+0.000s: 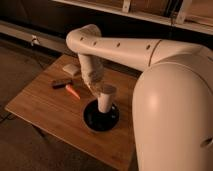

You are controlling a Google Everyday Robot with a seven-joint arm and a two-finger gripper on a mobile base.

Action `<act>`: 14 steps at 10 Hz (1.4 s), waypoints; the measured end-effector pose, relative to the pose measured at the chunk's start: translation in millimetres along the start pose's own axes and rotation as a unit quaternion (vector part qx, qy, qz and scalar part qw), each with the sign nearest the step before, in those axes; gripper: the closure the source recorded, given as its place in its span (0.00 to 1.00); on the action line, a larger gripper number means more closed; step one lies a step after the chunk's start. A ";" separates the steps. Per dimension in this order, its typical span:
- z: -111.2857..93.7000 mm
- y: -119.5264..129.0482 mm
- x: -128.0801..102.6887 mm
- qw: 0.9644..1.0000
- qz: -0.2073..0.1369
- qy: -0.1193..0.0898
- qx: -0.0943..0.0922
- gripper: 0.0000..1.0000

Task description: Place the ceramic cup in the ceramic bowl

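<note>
One small pale cylindrical ceramic cup [105, 101], rigid, glossy and breakable, is over the shallow black ceramic bowl [93, 120] near the table's [40, 107] right edge; your gripper [100, 90] sits at its rim, jaw state indiscernible.

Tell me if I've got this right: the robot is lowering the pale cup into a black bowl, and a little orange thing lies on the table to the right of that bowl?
Nearly. The camera view shows the orange thing to the left of the ceramic bowl, not the right, beside a small black bar. The rest holds: the gripper is above the bowl with the ceramic cup over its middle.
</note>
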 end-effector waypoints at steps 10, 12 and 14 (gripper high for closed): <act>55.6 48.2 -43.6 0.986 -0.107 -0.118 0.058 0.99; 57.1 42.8 -42.3 0.981 -0.111 -0.135 0.079 0.99; 64.9 29.8 -25.9 0.984 -0.095 -0.113 0.104 0.99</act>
